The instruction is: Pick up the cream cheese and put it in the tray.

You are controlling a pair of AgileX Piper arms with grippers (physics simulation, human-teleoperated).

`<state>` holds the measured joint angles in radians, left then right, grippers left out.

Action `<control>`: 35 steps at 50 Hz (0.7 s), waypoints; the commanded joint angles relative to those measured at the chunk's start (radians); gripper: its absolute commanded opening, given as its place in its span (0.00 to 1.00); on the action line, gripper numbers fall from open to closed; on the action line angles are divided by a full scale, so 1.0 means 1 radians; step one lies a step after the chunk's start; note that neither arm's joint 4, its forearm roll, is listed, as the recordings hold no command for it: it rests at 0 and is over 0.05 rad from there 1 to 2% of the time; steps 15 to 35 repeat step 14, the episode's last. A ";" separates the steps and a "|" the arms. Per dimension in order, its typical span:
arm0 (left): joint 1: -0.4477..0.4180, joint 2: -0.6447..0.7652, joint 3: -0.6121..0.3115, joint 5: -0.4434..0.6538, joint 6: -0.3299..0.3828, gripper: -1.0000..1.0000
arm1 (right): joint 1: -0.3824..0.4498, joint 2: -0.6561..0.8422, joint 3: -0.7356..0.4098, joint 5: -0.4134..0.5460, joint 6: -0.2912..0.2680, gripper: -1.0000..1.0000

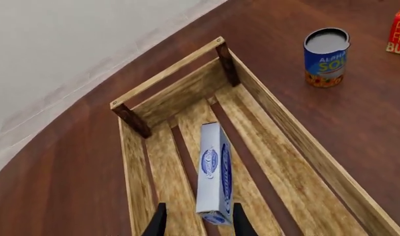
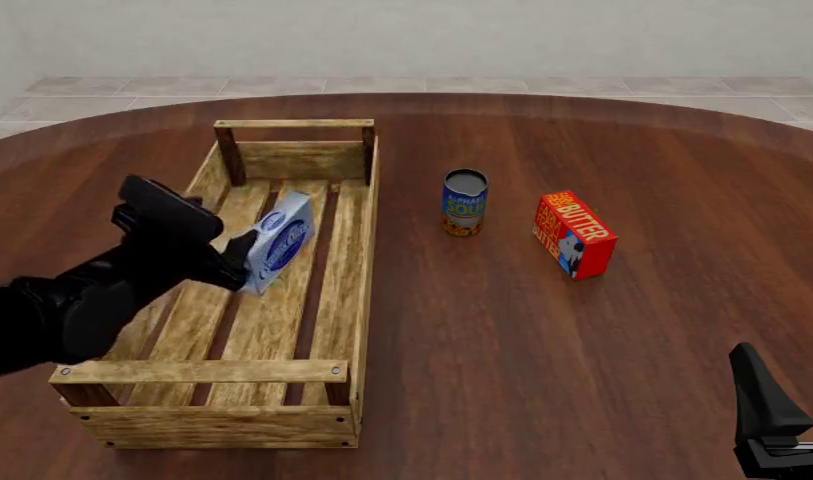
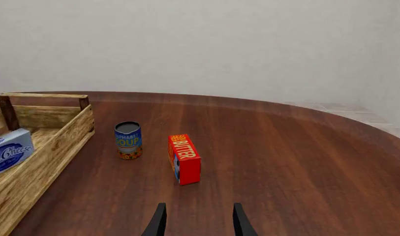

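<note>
The cream cheese [image 1: 215, 172], a pale box with a blue oval logo, stands on a narrow side inside the tray [image 1: 167, 73], tilted toward its far end. My left gripper [image 1: 200, 223] is open around the box's near end, with a gap at one finger. From the front, the cream cheese [image 2: 281, 238] is in the tray's [image 2: 366, 280] far half, with the left gripper [image 2: 238, 262] at its near end. The cream cheese [image 3: 8, 151] also shows in the right wrist view. My right gripper [image 3: 198, 221] is open and empty, low at the table's near right [image 2: 756, 385].
A blue-and-yellow soup can [image 2: 465, 202] stands upright just right of the tray. A red-orange butter box [image 2: 574, 233] lies further right. In the right wrist view the can [image 3: 128, 140] and butter box [image 3: 184, 158] are ahead of the fingers, beside the tray's wall [image 3: 55, 142].
</note>
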<state>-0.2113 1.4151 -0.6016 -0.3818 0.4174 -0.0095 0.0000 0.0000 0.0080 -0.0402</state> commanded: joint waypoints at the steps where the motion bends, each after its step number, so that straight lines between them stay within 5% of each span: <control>1: 0.002 -0.104 0.041 0.016 0.014 1.00 | 0.000 0.000 0.000 0.000 0.000 1.00; 14: -0.001 -0.199 0.135 -0.020 0.031 1.00 | 0.000 0.000 0.000 0.000 0.000 1.00; 35: -0.001 -0.199 0.135 -0.020 0.031 1.00 | 0.000 0.000 0.000 0.000 0.000 1.00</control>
